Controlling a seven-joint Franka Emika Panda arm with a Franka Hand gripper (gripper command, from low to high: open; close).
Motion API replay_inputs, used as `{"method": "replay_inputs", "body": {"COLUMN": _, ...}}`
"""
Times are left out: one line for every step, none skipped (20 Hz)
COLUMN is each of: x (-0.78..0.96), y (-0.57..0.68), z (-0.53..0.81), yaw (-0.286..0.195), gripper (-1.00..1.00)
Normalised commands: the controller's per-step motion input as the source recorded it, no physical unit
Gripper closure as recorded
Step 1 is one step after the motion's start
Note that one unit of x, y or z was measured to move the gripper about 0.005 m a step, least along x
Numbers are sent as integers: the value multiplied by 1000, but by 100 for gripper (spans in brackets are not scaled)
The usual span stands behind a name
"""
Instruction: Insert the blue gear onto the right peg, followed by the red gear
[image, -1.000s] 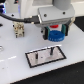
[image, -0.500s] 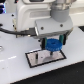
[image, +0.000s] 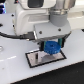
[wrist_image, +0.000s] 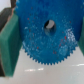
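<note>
Wrist view: pincer (wrist_image: 46, 37) clamped on blue gear (wrist_image: 47, 32) (green pads (wrist_image: 9, 42) touching rim).

So the table (image: 12, 70) is a plain white, kinda glossy surface, you can see soft reflections on it in the exterior view. Only thing I can make out lying flat on it is the white rectangular plate (image: 35, 59) with the black border, sitting near the middle. In the wrist view the surface shows as a pale blurry strip, not much detail there.
</note>
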Motion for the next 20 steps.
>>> {"method": "replay_inputs", "body": {"x": 51, "y": 0, "z": 340, "yaw": 0, "gripper": 100}}
{"method": "replay_inputs", "body": {"x": 148, "y": 121, "z": 292, "yaw": 0, "gripper": 100}}
{"method": "replay_inputs", "body": {"x": 136, "y": 68, "z": 50, "yaw": 0, "gripper": 100}}
{"method": "replay_inputs", "body": {"x": 122, "y": 17, "z": 362, "yaw": 0, "gripper": 100}}
{"method": "replay_inputs", "body": {"x": 99, "y": 35, "z": 12, "yaw": 0, "gripper": 100}}
{"method": "replay_inputs", "body": {"x": 145, "y": 0, "z": 67, "yaw": 0, "gripper": 100}}
{"method": "replay_inputs", "body": {"x": 153, "y": -2, "z": -8, "yaw": 0, "gripper": 100}}
{"method": "replay_inputs", "body": {"x": 162, "y": -13, "z": -35, "yaw": 0, "gripper": 100}}
{"method": "replay_inputs", "body": {"x": 213, "y": -35, "z": -84, "yaw": 0, "gripper": 100}}
{"method": "replay_inputs", "body": {"x": 241, "y": -65, "z": -149, "yaw": 0, "gripper": 100}}
{"method": "replay_inputs", "body": {"x": 252, "y": -106, "z": -167, "yaw": 0, "gripper": 100}}
{"method": "replay_inputs", "body": {"x": 355, "y": -9, "z": -104, "yaw": 0, "gripper": 100}}
{"method": "replay_inputs", "body": {"x": 338, "y": 11, "z": -133, "yaw": 0, "gripper": 100}}
{"method": "replay_inputs", "body": {"x": 323, "y": 56, "z": -72, "yaw": 0, "gripper": 100}}
{"method": "replay_inputs", "body": {"x": 338, "y": 7, "z": -142, "yaw": 0, "gripper": 100}}
{"method": "replay_inputs", "body": {"x": 338, "y": -1, "z": -132, "yaw": 0, "gripper": 100}}
{"method": "replay_inputs", "body": {"x": 295, "y": 3, "z": -167, "yaw": 0, "gripper": 100}}
{"method": "replay_inputs", "body": {"x": 284, "y": 4, "z": -126, "yaw": 0, "gripper": 100}}
{"method": "replay_inputs", "body": {"x": 253, "y": 2, "z": -149, "yaw": 0, "gripper": 100}}
{"method": "replay_inputs", "body": {"x": 74, "y": 0, "z": 0, "yaw": 0, "gripper": 100}}
